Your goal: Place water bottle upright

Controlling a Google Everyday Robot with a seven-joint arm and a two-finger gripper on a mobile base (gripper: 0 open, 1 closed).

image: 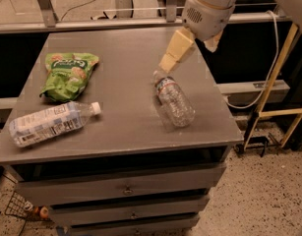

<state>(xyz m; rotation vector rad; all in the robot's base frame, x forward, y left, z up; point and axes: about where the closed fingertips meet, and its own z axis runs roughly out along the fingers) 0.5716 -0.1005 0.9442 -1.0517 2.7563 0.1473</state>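
Note:
The water bottle (174, 101) is small, clear and ribbed, with a narrow red and blue-green band. It lies on its side right of centre on the grey table (121, 48), its cap end pointing to the far side. My gripper (189, 58) hangs just above and behind the cap end, and it is open and empty. One pale finger (176, 50) slants down to just above the cap, and the other finger (212, 42) peeks out behind the white wrist.
A longer bottle with a white label (49, 123) lies near the front left corner. A green snack bag (67, 73) lies at the left. Drawers (126, 190) sit under the tabletop. A yellow frame (281, 82) and a cable stand to the right.

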